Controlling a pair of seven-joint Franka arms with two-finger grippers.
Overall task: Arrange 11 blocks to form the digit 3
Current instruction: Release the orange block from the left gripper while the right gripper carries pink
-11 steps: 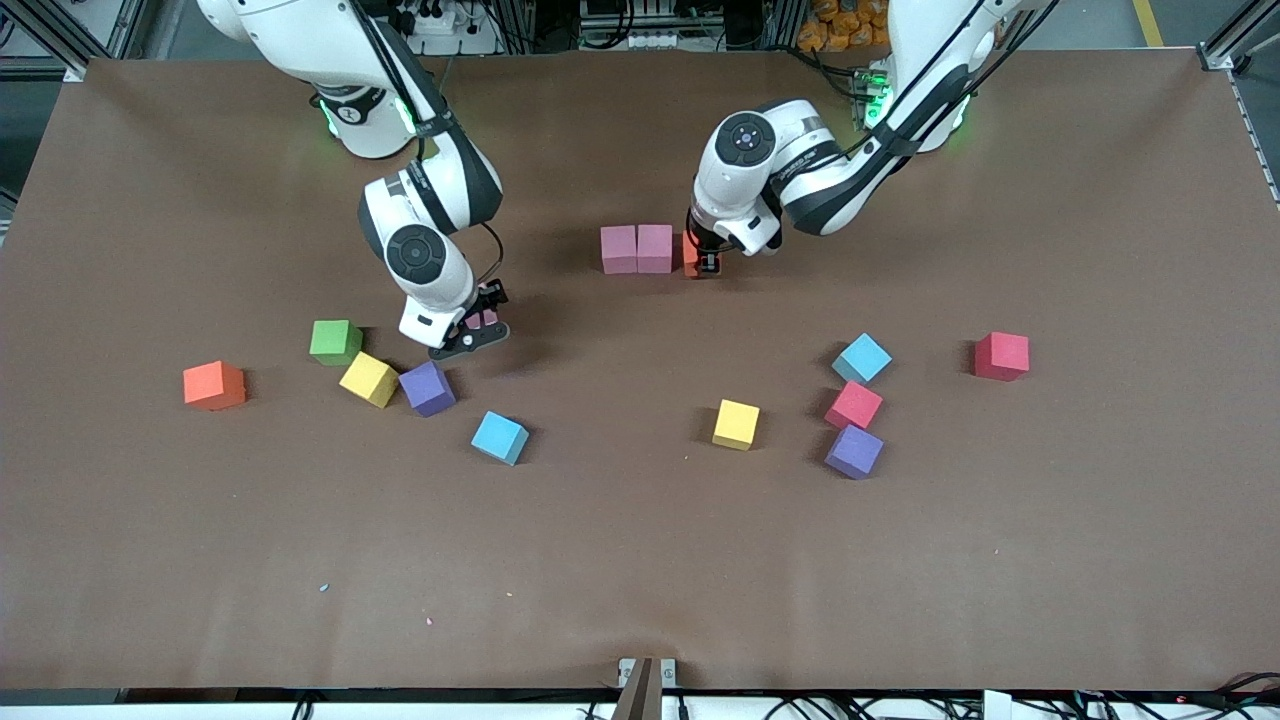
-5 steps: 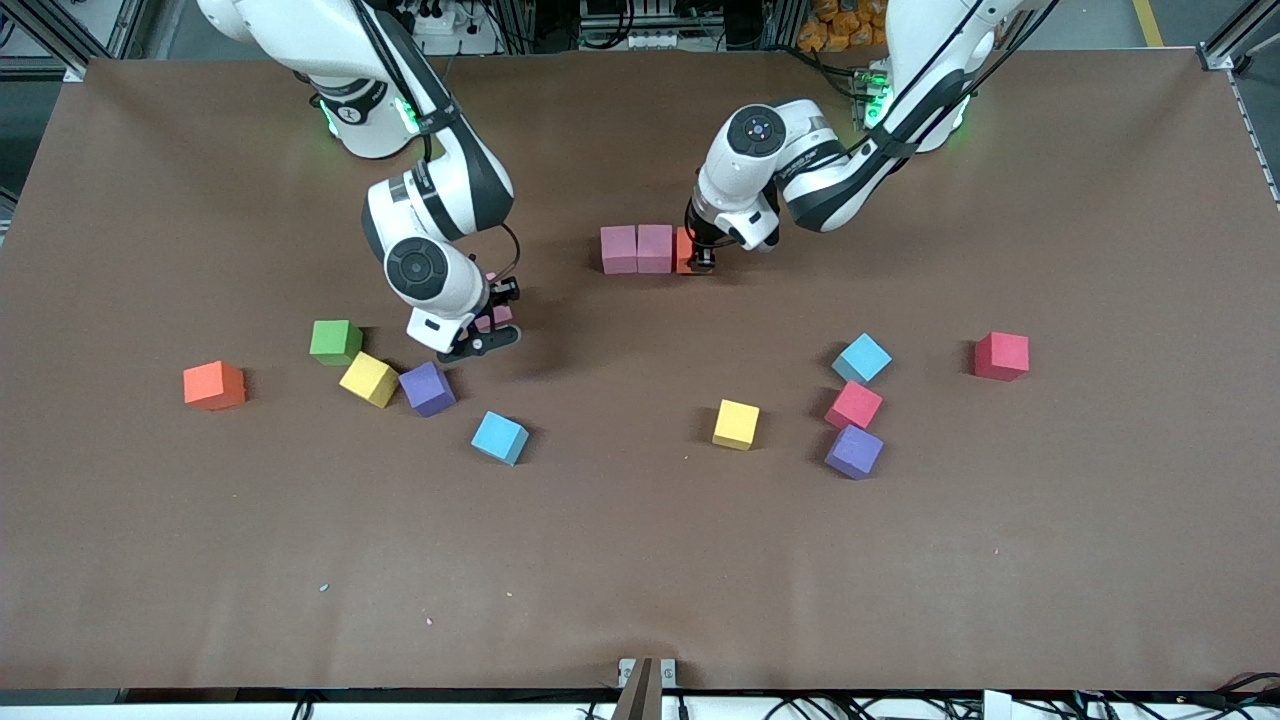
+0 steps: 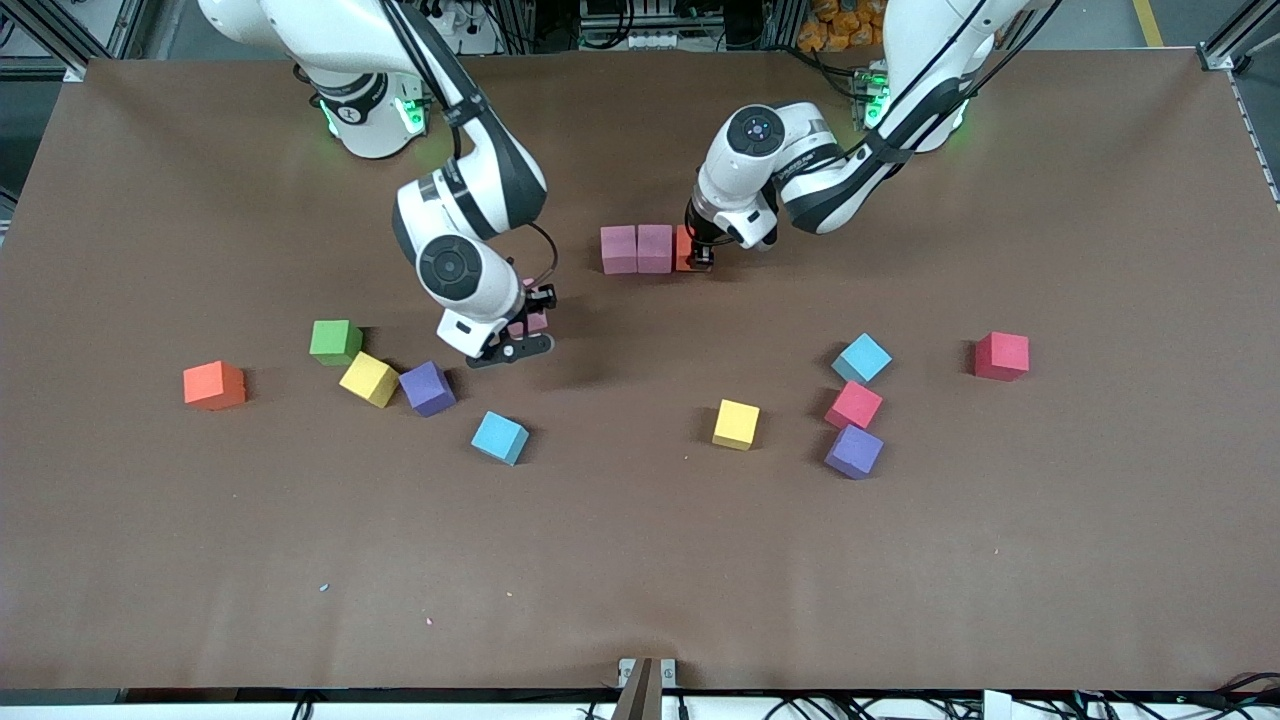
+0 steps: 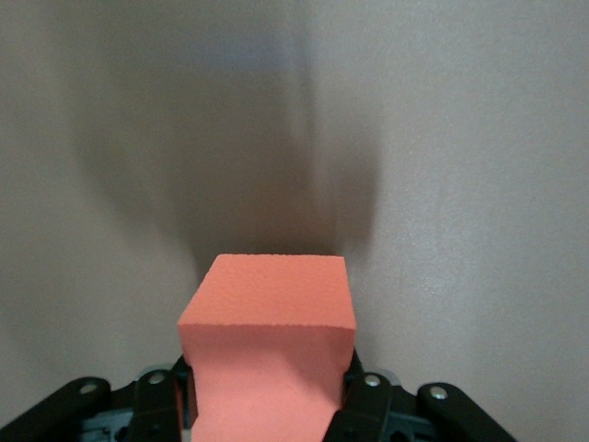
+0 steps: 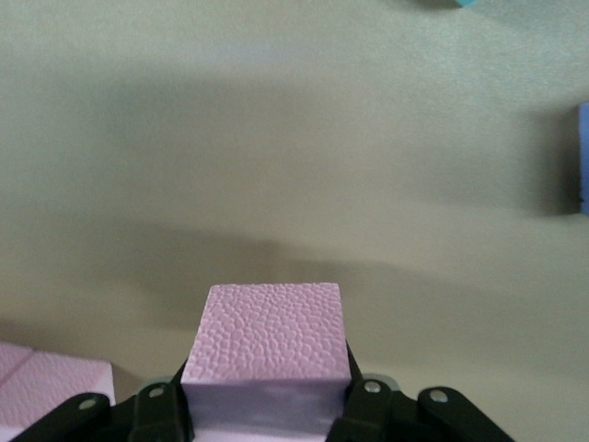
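Brown tabletop (image 3: 640, 560) is the biggest thing here and most of it is bare, with the loose cubes strewn across its middle band and the start of the digit 3 nearer the robots' edge, roughly midway between the two ends. The left arm's gripper (image 3: 702, 262) is clamped on an orange-red block (image 4: 267, 354) set right against the end of two pink blocks (image 3: 636, 248), which looks like the top bar getting its third cube. The right gripper (image 3: 527, 335) has its fingers squeezed on a pale pink block (image 5: 267, 354), carried over open table toward that row. Main worry, I reckon: both arms heading for the same small patch, so the right arm's wrist could clip the left one or shove the pink pair out of line. Next, foam is squishy, so if the left one lets go while pressing sideways the orange-red cube could spring back and leave a gap or sit crooked. Down the list, the green cube (image 3: 335, 341) sits touching or nearly touching a yellow one (image 3: 369, 379) and a purple one (image 3: 427, 388) toward the right arm's end, so a sloppy grab there could take the wrong cube or nudge its neighbours. Same for the tight blue (image 3: 861, 358), pink-red (image 3: 853, 405) and purple (image 3: 854, 452) trio toward the left arm's end.
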